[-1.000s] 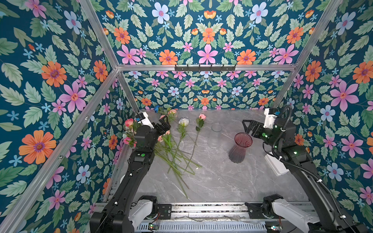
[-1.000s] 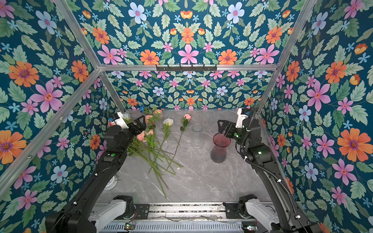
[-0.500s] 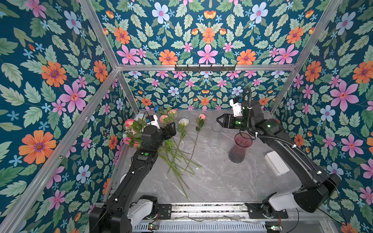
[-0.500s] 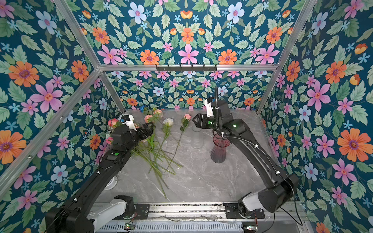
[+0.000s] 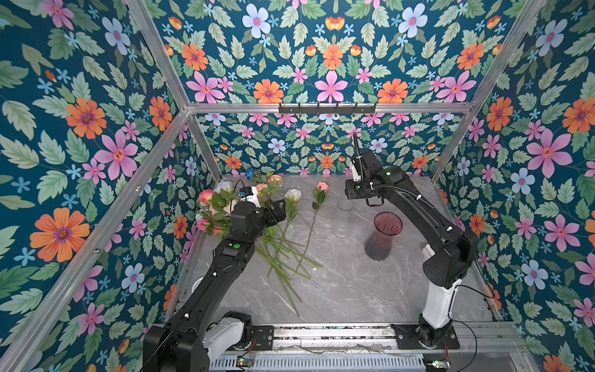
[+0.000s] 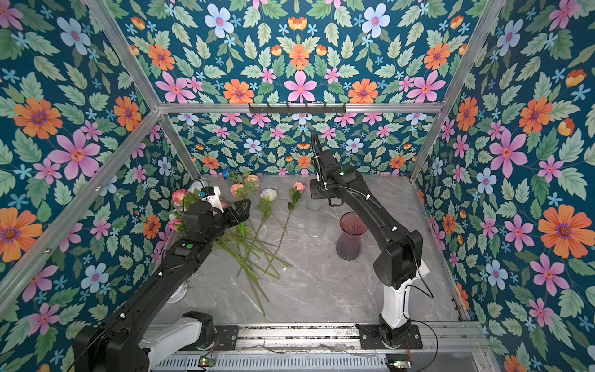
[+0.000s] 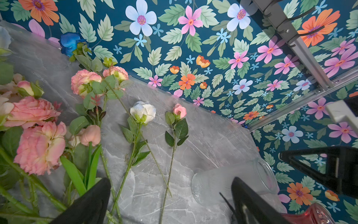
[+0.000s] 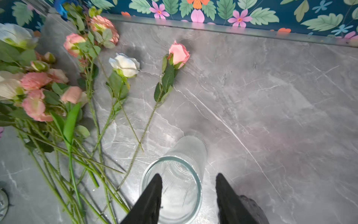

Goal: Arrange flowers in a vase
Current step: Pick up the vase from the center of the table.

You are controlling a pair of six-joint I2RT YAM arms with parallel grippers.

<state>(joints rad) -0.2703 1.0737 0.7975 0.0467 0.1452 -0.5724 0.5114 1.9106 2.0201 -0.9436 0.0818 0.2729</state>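
The flowers (image 5: 277, 244) lie in a heap at the table's left, pink, peach and white heads to the back and stems crossing toward the front. A white rose (image 8: 125, 65) and a pink rose (image 8: 179, 53) lie apart at the heap's right. A deep blue one (image 7: 70, 41) rests by the back wall. My left gripper (image 5: 279, 211) hovers open above the stems, holding nothing. A clear glass vase (image 5: 344, 219) stands mid-table. My right gripper (image 8: 188, 174) is open over its mouth, both fingers still above the rim. A red vase (image 5: 384, 236) stands to its right.
Floral-papered walls with aluminium frame posts close in the left, back and right sides. A black hook rail (image 5: 326, 108) runs along the back wall, high up. A small round fitting (image 6: 177, 294) sits at the table's left edge. The arm bases stand on the front rail (image 5: 322, 333).
The right arm swung from the right side of the red vase across to above the clear vase, and its jaws narrowed. The left gripper shifted slightly right over the stems.
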